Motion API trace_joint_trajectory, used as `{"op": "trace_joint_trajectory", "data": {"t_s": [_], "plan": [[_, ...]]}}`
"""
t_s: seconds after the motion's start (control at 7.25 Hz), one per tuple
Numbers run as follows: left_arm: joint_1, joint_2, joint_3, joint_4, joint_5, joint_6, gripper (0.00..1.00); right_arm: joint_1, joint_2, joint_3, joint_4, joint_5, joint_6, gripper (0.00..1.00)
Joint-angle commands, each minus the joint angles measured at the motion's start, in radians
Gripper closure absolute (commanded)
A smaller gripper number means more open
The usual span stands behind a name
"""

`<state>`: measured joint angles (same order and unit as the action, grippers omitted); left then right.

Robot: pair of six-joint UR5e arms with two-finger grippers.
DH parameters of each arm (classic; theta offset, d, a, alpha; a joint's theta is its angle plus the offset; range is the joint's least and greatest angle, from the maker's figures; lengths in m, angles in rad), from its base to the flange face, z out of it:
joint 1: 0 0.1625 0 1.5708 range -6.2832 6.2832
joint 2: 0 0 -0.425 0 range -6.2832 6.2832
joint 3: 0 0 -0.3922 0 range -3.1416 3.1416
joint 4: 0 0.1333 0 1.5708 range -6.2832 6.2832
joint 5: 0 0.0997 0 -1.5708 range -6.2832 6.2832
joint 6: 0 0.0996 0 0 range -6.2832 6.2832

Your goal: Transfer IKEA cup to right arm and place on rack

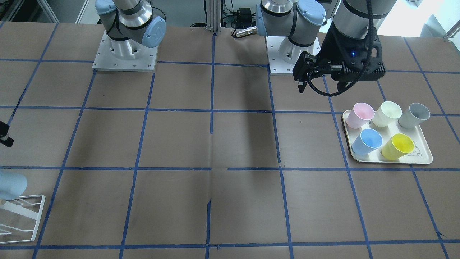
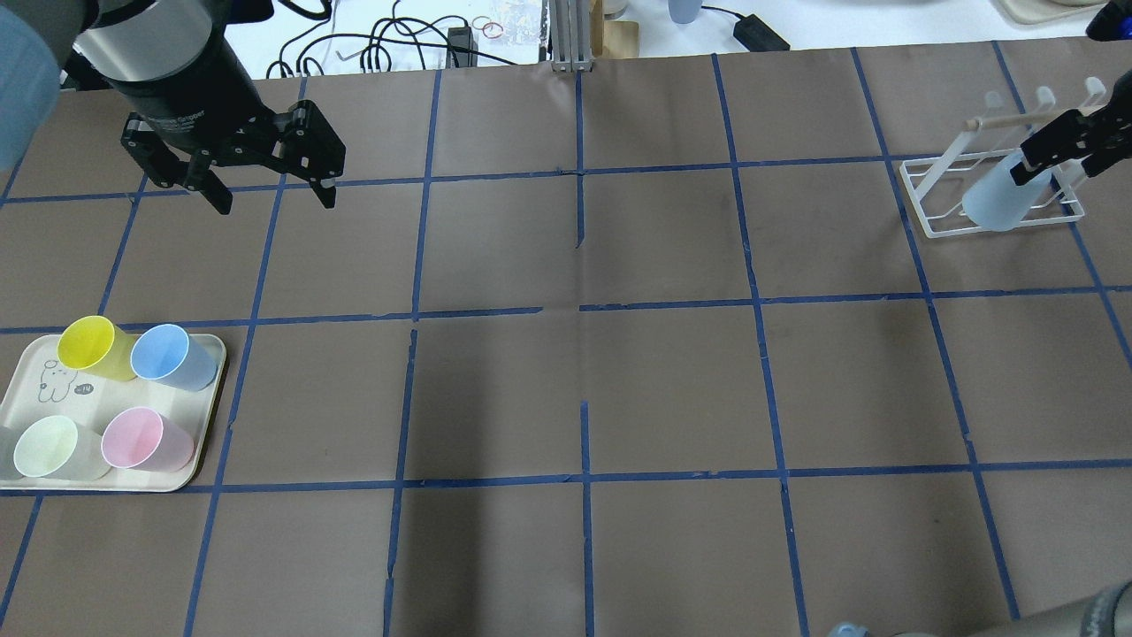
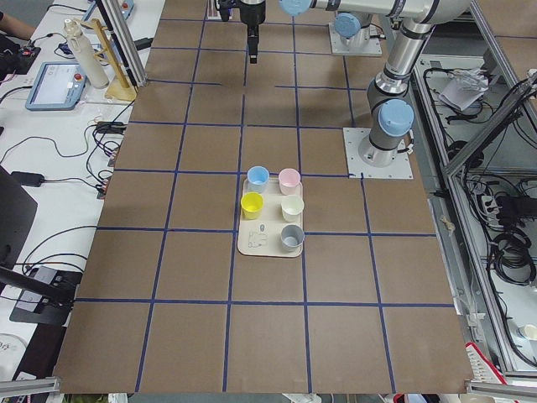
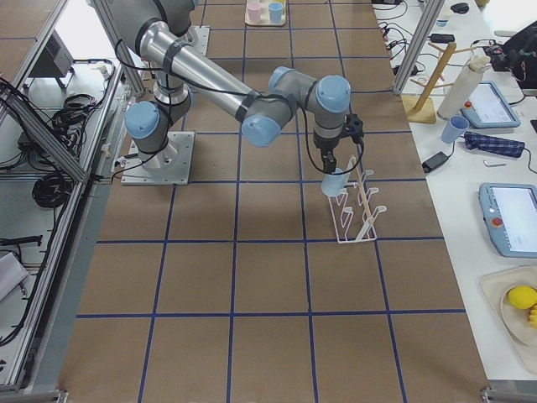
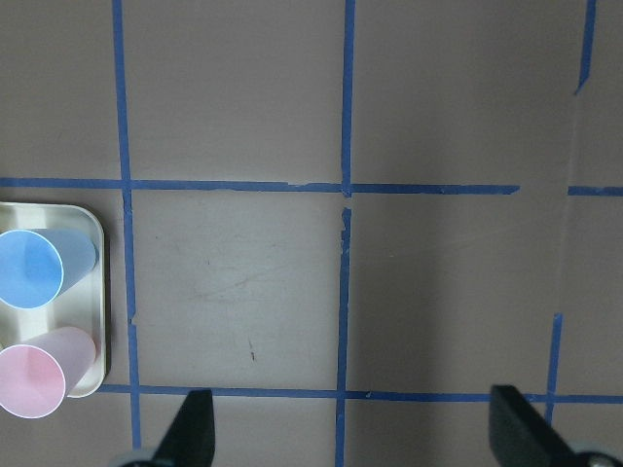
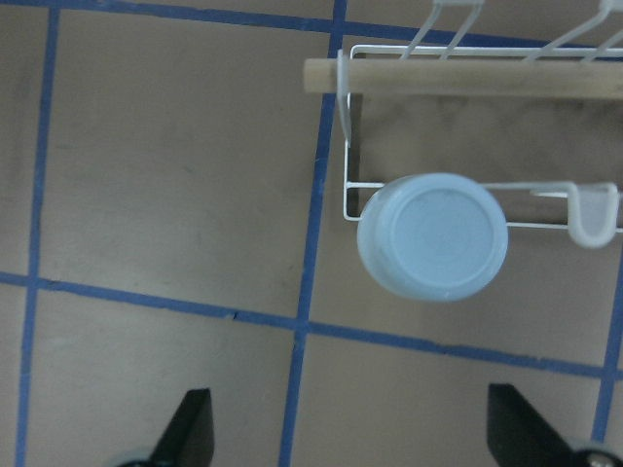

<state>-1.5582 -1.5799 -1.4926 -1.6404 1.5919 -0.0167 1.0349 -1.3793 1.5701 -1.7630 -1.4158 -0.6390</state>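
The pale blue IKEA cup [image 2: 998, 202] hangs upside down and slanted on a rod of the white wire rack [image 2: 916, 200] at the far right. In the right wrist view its base [image 6: 433, 236] faces the camera, over the rack's wire frame [image 6: 467, 49]. My right gripper [image 2: 1057, 172] is open just above the cup, its fingers [image 6: 190, 433] wide apart and clear of it. My left gripper [image 2: 274, 202] is open and empty above the table, beyond the tray.
A cream tray [image 2: 44, 394] at the near left holds a deeper blue cup [image 2: 164, 354], a yellow cup [image 2: 88, 345], a pink cup [image 2: 137, 438], a pale green cup [image 2: 49, 447] and a grey cup [image 1: 415, 115]. Brown table with blue tape grid.
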Motion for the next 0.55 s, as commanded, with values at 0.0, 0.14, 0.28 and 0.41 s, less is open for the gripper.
{"op": "trace_joint_trajectory", "data": {"t_s": [0.0,0.14,0.28,0.41], "plan": [[0.001,0.0,0.0,0.002,-0.003,0.0,0.0,0.104,-0.185,0.025,0.181,-0.015,0.208,0.0],[0.001,0.0,0.0,0.002,0.0,0.001,0.0,0.191,-0.248,0.059,0.181,-0.076,0.345,0.0],[0.006,0.001,0.0,0.004,0.0,0.001,0.0,0.27,-0.28,0.085,0.181,-0.083,0.425,0.0],[0.013,0.001,0.0,0.004,-0.006,0.001,0.0,0.331,-0.287,0.09,0.181,-0.084,0.524,0.0]]}}
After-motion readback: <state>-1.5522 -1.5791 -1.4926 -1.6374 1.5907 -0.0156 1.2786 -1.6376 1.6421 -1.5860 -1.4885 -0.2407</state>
